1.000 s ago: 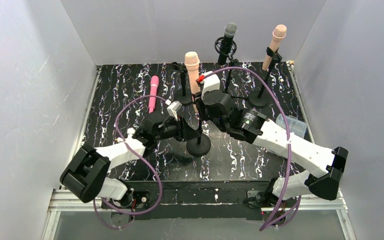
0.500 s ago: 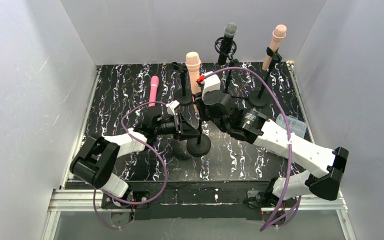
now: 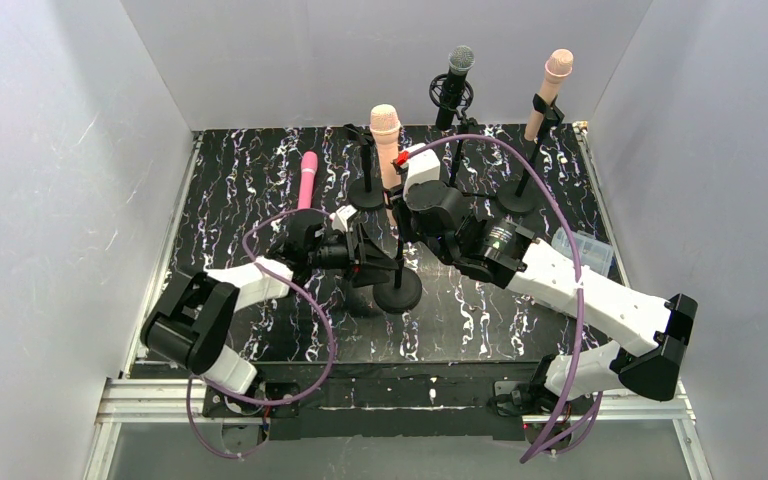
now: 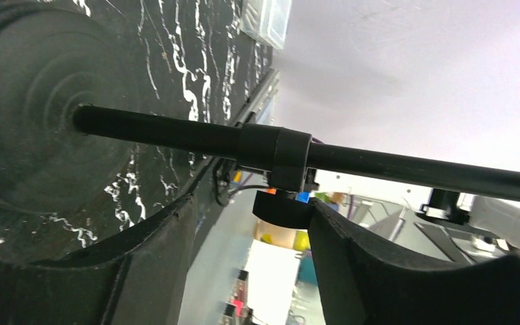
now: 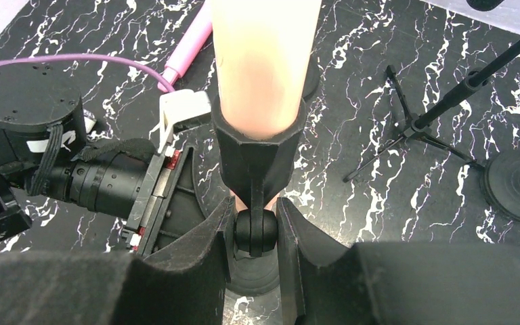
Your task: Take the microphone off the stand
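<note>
Pale booth, black marbled counter [image 3: 250,170].
Plain white walls [image 3: 50,150] close the left, back and right; the counter is black with white veining, and an aluminium rail [image 3: 140,398] runs along its near edge.

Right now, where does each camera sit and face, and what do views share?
Top external: above, behind the bases, looking down on the black marbled table; left arm and right arm show.
Left wrist: low, looking across the thin black stand pole, its round base at the left; open fingers below.
Right wrist: looking down on the peach microphone in its black clip; fingers pinch the clip's joint.
Shared: both wrist views show that stand.
</note>
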### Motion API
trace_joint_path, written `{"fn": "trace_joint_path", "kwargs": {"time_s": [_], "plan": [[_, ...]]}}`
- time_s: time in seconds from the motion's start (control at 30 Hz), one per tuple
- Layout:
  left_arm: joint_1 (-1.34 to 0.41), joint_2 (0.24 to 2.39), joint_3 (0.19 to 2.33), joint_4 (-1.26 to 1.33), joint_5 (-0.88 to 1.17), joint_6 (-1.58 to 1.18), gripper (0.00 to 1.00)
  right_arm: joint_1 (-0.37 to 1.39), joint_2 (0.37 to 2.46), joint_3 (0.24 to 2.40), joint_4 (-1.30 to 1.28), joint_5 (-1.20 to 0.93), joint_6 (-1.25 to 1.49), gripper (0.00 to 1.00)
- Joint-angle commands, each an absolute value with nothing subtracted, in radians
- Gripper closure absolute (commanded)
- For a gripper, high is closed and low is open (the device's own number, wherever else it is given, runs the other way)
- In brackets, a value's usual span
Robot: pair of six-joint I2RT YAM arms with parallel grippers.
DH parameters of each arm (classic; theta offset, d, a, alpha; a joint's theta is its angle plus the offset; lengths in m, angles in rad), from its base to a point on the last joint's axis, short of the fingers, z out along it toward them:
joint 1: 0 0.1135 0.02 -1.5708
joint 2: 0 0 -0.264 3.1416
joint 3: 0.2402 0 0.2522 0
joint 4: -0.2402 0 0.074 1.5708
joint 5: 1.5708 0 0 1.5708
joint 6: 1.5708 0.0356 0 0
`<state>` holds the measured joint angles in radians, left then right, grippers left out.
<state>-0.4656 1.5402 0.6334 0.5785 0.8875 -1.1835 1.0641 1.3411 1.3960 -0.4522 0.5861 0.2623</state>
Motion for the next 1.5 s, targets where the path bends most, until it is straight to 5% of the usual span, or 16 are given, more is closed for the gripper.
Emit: {"fn": "trace_joint_path", "kwargs": {"time_s": [0.0,0.4,1.03,1.23,1.47], "plan": [[-0.455,1.421,0.688,0.342,0.756,-0.94,0.4,1.063,1.339,1.401,-0.515,0.586,0.239,0.99],[-0.631,1.144,0.775,0.005,0.336,-0.192,0.4,1.063,1.349,1.403,-0.512,0.583,0.239,0.99],[-0.701,1.282,0.778,0.157,0.351,-0.3,0.55,1.063,1.344,1.4,-0.511,0.583,0.238,0.99],[-0.688,1.311,0.772,0.219,0.4,-0.404,0.65,1.063,1.344,1.401,-0.512,0.583,0.237,0.99],[-0.603,1.356,0.773,0.225,0.527,-0.566,0.96,1.063,1.34,1.401,-0.514,0.583,0.236,0.99]]}}
